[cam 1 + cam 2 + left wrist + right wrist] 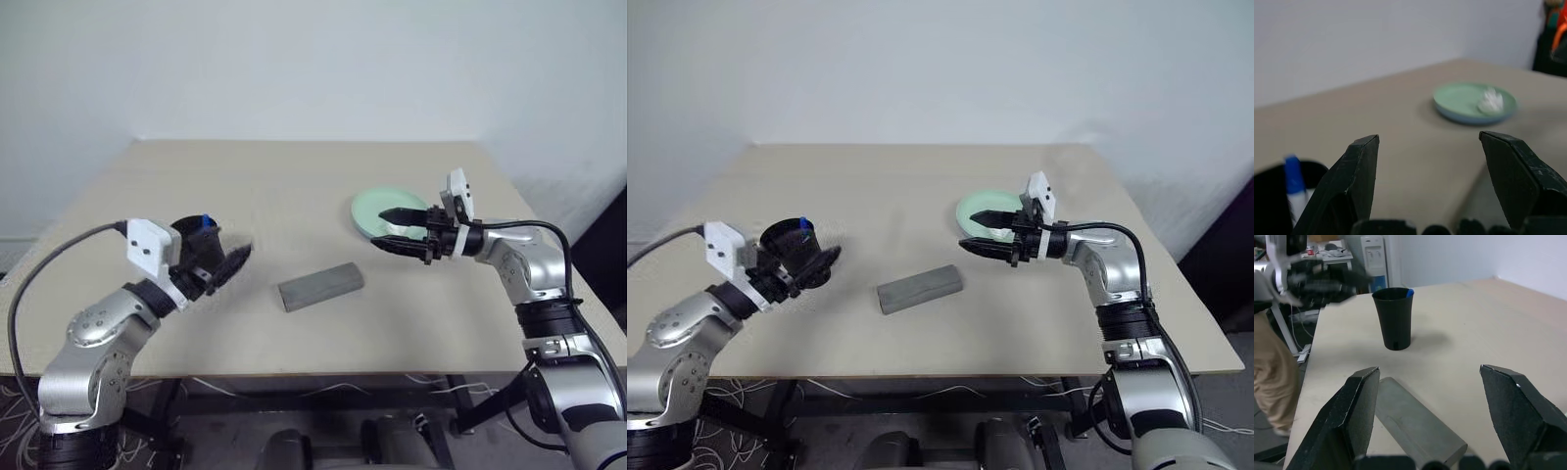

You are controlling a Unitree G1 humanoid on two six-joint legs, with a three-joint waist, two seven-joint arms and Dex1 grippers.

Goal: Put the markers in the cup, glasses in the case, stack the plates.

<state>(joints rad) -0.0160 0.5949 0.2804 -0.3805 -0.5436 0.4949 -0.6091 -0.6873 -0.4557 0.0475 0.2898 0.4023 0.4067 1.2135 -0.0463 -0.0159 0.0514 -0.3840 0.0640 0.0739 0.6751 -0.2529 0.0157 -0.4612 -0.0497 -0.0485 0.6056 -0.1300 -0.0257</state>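
Cup (1394, 318) upright near the table's (294, 176) left edge, blue-capped marker (1292, 182) inside. Case (320, 286) shut, mid-table toward the front edge. Plates (1469, 102) stacked near the right edge, tissue wad (1490, 101) on top. Left gripper (235, 262) spread, empty, beside cup. Right gripper (397, 230) spread, empty, over the plates.

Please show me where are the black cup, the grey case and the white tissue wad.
black cup (1394, 320): right wrist view, middle of its side wall.
grey case (320, 285): left eye view, closed lid top.
white tissue wad (1490, 101): left wrist view, its centre.
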